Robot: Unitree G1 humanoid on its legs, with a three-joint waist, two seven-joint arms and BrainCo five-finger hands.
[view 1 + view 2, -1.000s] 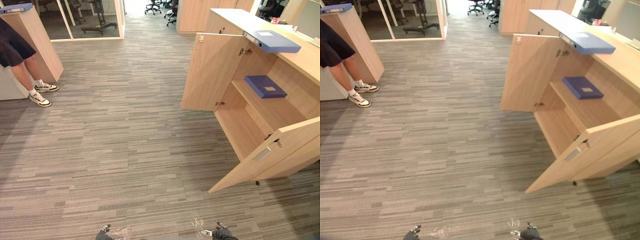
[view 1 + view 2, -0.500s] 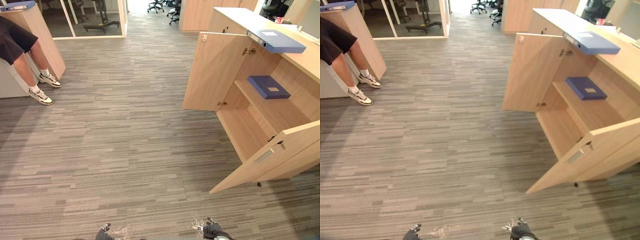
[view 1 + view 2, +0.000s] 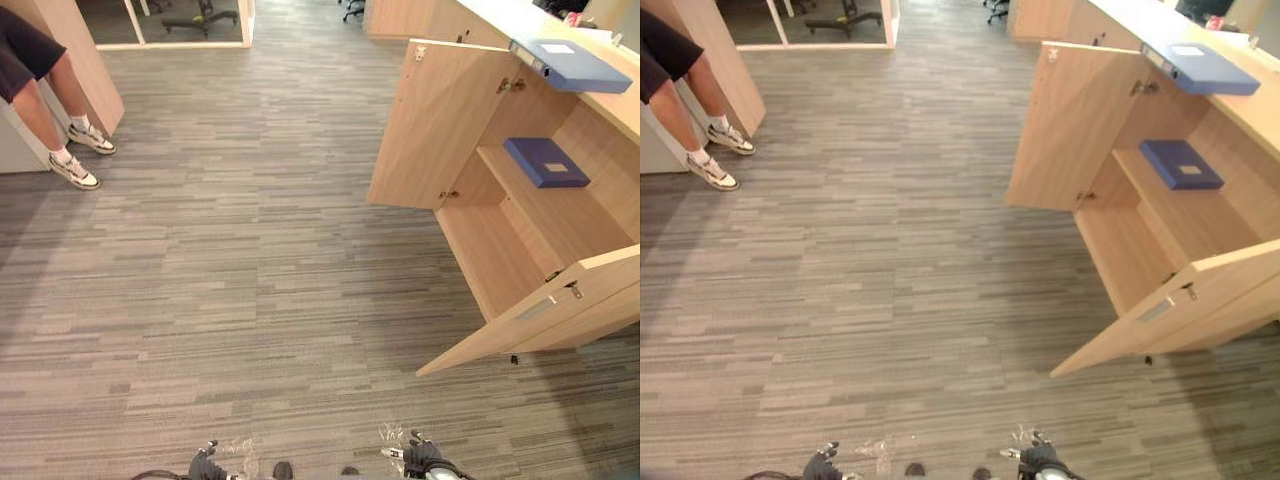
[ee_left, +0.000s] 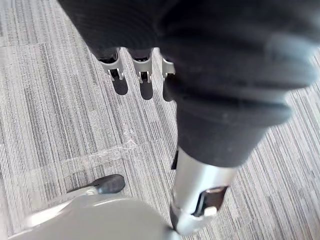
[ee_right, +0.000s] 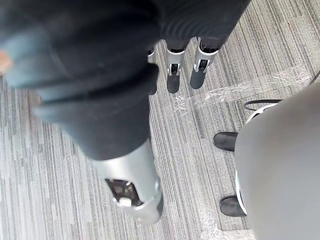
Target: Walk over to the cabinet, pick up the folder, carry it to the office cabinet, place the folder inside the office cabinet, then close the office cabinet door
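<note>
Grey striped carpet [image 3: 230, 260] runs back to a glass partition [image 3: 170, 44] with an office chair [image 3: 200, 17] behind.

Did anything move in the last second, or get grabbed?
The camera's view, both hands and the person's legs shifted a little. Nothing was grabbed: left hand and right hand hang open, empty. Folder on the cabinet top, folder on the shelf and open doors stayed put.

Both head eyes look down, sharing carpet [image 3: 250, 250] and office cabinet [image 3: 520, 230]; wrist cameras face carpet closely.
</note>
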